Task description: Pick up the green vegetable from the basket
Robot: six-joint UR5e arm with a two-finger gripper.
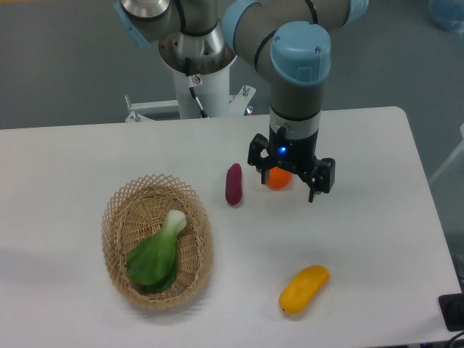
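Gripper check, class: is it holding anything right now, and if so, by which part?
Nothing is held. The gripper is open above the table, and the green vegetable lies untouched in the basket.

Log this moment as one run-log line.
gripper: open, above table, over orange fruit | green vegetable: lying in basket, ungrasped | phase: pre-approach
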